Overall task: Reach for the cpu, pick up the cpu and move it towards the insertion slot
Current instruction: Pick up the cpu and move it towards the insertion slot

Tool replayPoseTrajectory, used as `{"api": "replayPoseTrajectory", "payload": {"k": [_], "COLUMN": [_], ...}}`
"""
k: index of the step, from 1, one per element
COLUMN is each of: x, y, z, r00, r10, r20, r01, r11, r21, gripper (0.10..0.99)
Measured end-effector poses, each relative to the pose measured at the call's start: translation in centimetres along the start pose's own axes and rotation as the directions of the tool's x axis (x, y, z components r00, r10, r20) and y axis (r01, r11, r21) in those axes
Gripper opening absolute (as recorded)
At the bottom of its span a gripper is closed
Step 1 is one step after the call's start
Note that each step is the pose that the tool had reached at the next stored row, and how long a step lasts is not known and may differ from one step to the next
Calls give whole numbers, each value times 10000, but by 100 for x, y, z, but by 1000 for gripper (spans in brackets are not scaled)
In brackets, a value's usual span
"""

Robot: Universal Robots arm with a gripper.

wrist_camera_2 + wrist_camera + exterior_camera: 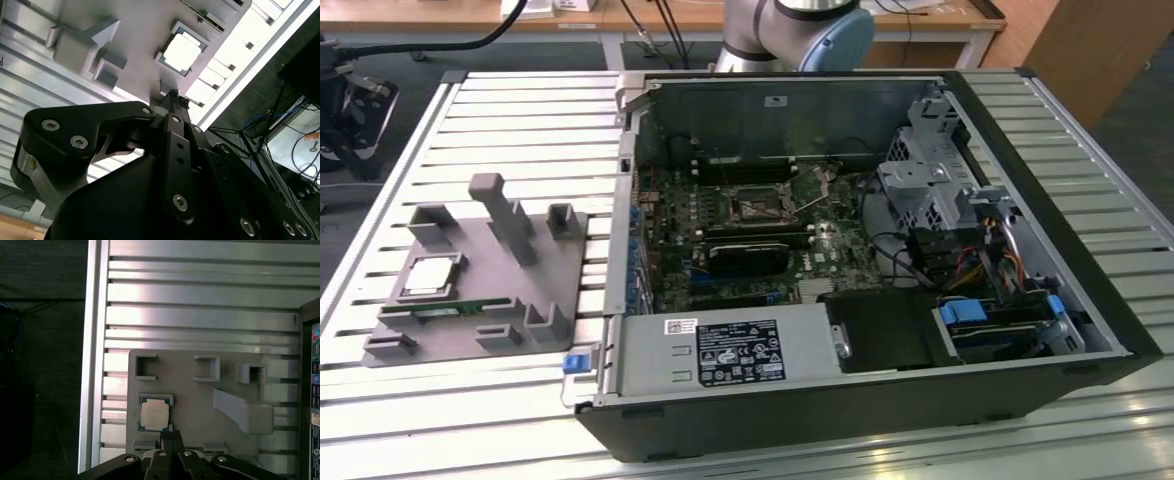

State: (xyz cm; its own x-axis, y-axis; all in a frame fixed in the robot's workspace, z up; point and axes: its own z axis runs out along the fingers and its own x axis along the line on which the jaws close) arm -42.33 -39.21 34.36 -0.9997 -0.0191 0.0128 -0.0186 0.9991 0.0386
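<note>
The cpu point(154, 415) is lying flat, silvery lid up, in a shallow recess of the grey fixture point(567, 265). The fixture is sitting on the slatted desk point(507, 110), to the exterior view's left of the open case point(854, 415). The claw point(171, 436) is hanging above the fixture, just beside one edge of the chip in the first wrist view. Its fingers are pressing together on nothing and are not touching the chip. The slot point(761, 207) is sitting on the green board point(843, 262) inside the case, well apart from the cpu.

The chip is probably light, thin and stiff, with a smooth lid that is likely slippery and an underside that is likely fragile. Pinching two opposite edges at the darker rim, where the recess walls are leaving gaps, looks the safest hold. Being square, it has no real long axis, and its edges are running parallel with the fixture's sides. Which corner is carrying the alignment mark I cannot tell.
</note>
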Motion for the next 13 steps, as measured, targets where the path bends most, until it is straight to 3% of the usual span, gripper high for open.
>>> {"api": "replayPoseTrajectory", "payload": {"k": [7,13], "x": [15,89], "y": [-12,-15], "z": [71,167], "r00": [10000,10000], "r10": [1,0], "r20": [-2,-1], "r01": [-1,0], "r11": [10000,10000], "r21": [1,1], "gripper": [106,106]}}
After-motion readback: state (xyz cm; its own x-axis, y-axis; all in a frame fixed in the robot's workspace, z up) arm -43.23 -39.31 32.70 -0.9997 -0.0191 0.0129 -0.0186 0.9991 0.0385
